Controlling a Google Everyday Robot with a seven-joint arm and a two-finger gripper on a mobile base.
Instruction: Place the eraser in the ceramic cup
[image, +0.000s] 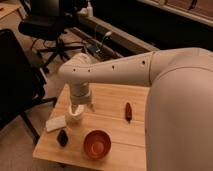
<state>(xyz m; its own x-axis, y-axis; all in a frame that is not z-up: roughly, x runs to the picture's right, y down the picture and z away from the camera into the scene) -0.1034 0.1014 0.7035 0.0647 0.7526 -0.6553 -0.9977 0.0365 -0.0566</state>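
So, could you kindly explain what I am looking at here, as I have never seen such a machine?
The big white shape is a robot's one arm, reaching from the right over a small wooden table. There is a single camera view, looking down from above. The gripper at the arm's end hangs right at the ceramic cup. On the table also lie the white eraser, left of the cup, a small black lump, an orange-brown bowl and a reddish-brown object. The eraser lies free, so it is not held.
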